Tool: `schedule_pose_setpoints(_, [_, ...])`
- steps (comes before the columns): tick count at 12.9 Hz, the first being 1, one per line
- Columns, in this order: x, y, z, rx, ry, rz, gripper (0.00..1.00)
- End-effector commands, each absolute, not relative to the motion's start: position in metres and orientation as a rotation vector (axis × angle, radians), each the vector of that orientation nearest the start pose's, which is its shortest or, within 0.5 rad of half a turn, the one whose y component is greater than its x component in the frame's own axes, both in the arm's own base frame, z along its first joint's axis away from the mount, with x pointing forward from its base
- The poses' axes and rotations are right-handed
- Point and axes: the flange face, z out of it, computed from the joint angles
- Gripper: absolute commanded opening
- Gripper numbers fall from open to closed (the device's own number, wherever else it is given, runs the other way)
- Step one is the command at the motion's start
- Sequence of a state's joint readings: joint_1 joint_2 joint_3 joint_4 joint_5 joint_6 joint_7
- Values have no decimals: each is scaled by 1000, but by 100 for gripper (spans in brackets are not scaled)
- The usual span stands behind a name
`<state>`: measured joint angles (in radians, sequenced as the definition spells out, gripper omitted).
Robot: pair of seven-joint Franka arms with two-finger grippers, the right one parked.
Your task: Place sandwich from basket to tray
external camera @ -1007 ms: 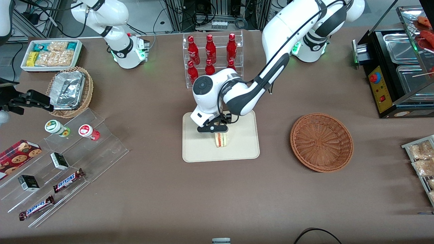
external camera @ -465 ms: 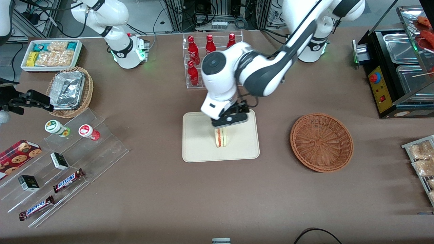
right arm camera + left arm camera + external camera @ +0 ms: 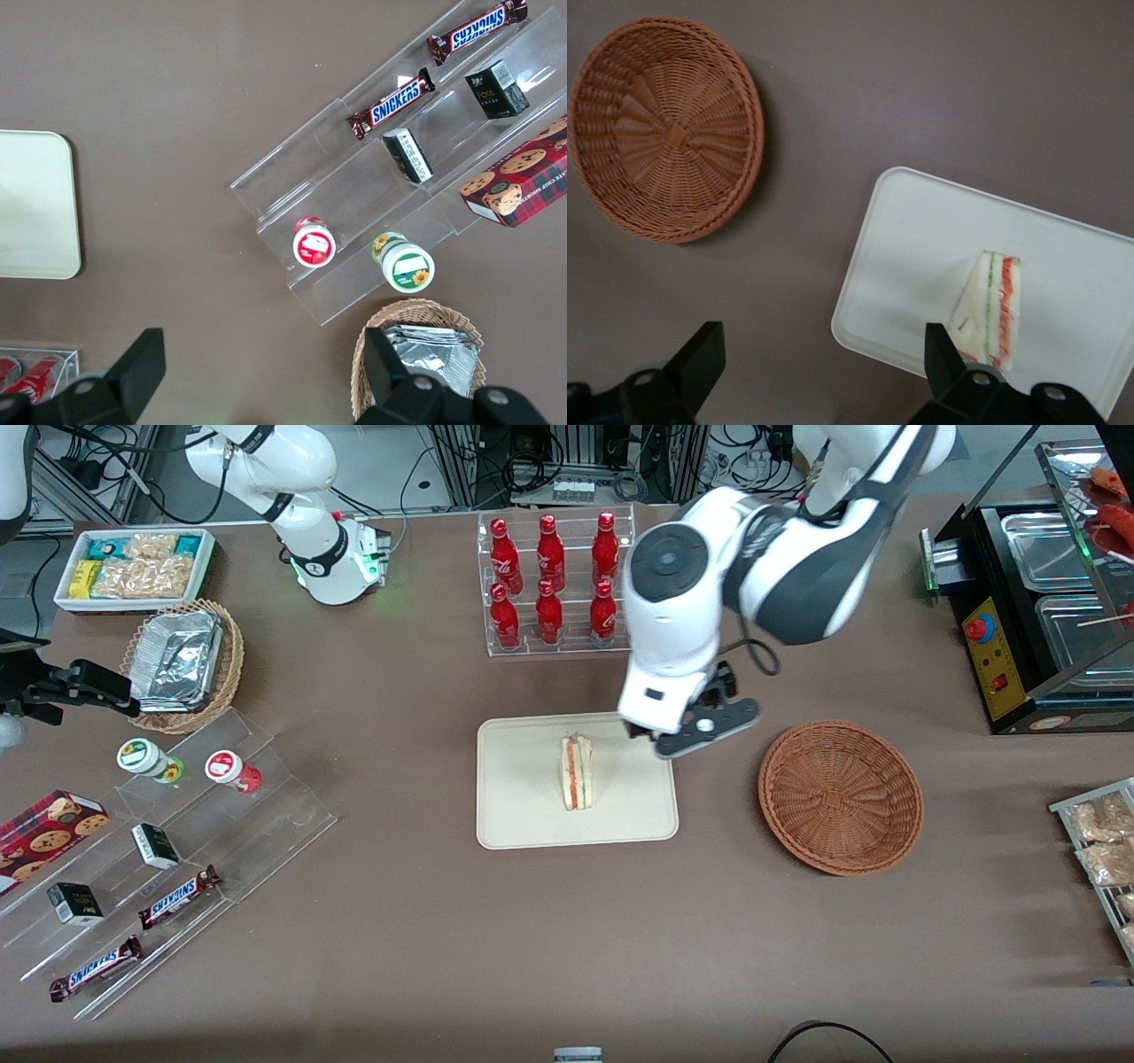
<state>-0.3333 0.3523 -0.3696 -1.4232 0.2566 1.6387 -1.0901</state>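
At frame centre, front view: sandwich (image 3: 576,771) stands on edge on the tray (image 3: 523,815), nothing touching it. Gripper (image 3: 689,737) hangs spread wide and empty above the tray's corner nearest the basket (image 3: 840,797). Basket holds nothing. Rack of red bottles (image 3: 554,580) sits in the upper middle, clear of the arm. Tabletop (image 3: 532,939) brown.
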Motion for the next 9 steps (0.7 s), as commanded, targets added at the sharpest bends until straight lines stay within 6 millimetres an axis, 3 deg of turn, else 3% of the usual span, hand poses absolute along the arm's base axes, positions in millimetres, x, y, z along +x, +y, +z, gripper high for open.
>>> schedule_pose_setpoints(1, [535,-328,517,-2914,-535,-10,99])
schedule_pose_setpoints(8, [552,-230,553,-2980,-424,142,99])
schedule_pose_setpoints(9, [553,-208,558,-2991,-421,158,99])
